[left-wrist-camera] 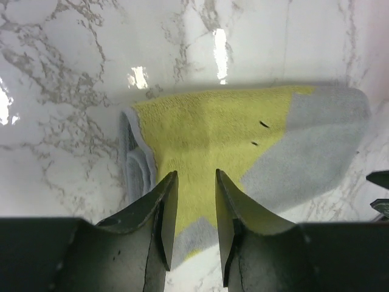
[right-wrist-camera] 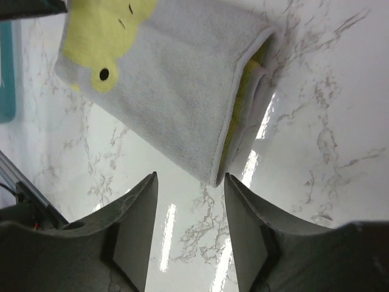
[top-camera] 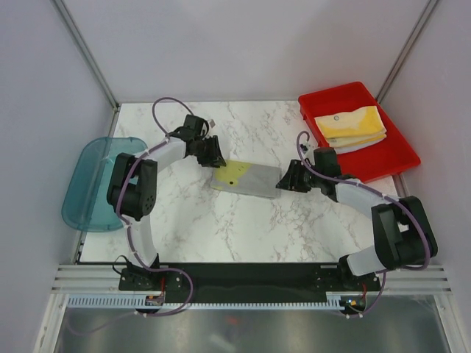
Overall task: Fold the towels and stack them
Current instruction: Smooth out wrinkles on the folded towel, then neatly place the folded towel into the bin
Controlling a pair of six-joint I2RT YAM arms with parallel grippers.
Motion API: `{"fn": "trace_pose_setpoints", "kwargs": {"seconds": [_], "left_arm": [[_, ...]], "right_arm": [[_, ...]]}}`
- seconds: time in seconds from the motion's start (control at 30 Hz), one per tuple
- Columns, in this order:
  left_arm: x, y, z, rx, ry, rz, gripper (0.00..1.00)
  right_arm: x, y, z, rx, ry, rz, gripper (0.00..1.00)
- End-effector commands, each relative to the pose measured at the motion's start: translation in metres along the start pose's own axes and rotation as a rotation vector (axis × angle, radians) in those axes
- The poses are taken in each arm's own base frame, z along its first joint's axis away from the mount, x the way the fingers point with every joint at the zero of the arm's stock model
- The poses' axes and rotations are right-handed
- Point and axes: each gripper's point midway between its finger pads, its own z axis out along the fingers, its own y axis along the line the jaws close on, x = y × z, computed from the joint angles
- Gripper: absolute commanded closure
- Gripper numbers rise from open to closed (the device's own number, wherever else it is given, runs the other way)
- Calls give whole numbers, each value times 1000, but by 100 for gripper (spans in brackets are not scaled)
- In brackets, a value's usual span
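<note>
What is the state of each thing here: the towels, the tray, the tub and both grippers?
grey towel: folded, flat on the table.
towel stack: folded, in the tray.
tray: holds the towel stack.
tub: upright, at the table's left edge.
left gripper: open, over the grey towel.
right gripper: open, at the grey towel's end, holding nothing.

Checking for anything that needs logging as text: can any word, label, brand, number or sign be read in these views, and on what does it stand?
No readable text in any view.
folded grey towel: a yellow-green printed shape with small black marks, no letters.
stacked towels: a pale round spot, too small to tell.
red tray and teal tub: no label shows.
</note>
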Motion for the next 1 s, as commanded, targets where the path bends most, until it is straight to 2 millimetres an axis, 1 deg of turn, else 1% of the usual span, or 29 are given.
{"fn": "trace_pose_setpoints", "kwargs": {"seconds": [0.0, 0.07, 0.1, 0.2, 0.23, 0.27, 0.3, 0.33, 0.37, 0.43, 0.47, 0.53, 0.57, 0.67, 0.7, 0.73, 0.77, 0.8, 0.87, 0.97], "left_arm": [[-35, -31, -53, 37, -150, 30, 61], [-43, -41, -66, 54, -186, 46, 61], [-32, -39, -73, 44, -146, 79, 53], [-28, -37, -78, 35, -135, 79, 53], [-22, -35, -76, 32, -122, 76, 53], [-8, -43, -71, 97, -78, 63, 56], [0, -44, -67, 115, -57, 47, 57], [3, -48, -64, 143, -60, 52, 57], [23, -46, -57, 172, -11, 34, 58], [33, -43, -52, 174, -3, 11, 59], [43, -33, -46, 150, 9, -2, 59], [49, -21, -41, 99, 11, -17, 59], [54, -9, -38, 51, 10, -28, 59], [61, 2, -34, 5, 15, -51, 60], [62, 3, -34, 2, 16, -61, 60], [61, 2, -34, 4, 12, -65, 60], [65, 3, -33, 4, 19, -71, 60], [63, 2, -35, 8, 7, -70, 60], [65, 7, -36, -13, -1, -76, 60], [65, 7, -37, -19, -8, -74, 60]], "right_arm": [[-32, -1, -15, 110, -123, 80, 43], [-38, -1, -18, 133, -159, 139, 38], [-44, -5, -18, 163, -183, 143, 34], [-48, -11, -11, 202, -183, 141, 27], [-49, -16, -8, 223, -185, 143, 27], [-49, -17, -5, 222, -177, 152, 27], [-53, -15, -1, 205, -184, 155, 27], [-48, -16, 8, 197, -153, 170, 27], [-44, -9, 13, 169, -132, 173, 27], [-46, -2, 24, 150, -128, 172, 26], [-43, 2, 29, 162, -127, 157, 26], [-39, 2, 35, 176, -127, 159, 24], [-37, 1, 37, 184, -133, 160, 23], [-31, -7, 44, 211, -137, 166, 22], [-27, -10, 48, 219, -125, 163, 22], [-25, -11, 49, 219, -121, 157, 22], [-22, -9, 52, 213, -115, 149, 22], [-20, -9, 56, 205, -106, 143, 22], [-16, -7, 61, 199, -93, 122, 22], [-10, -6, 68, 201, -73, 117, 23]]}}
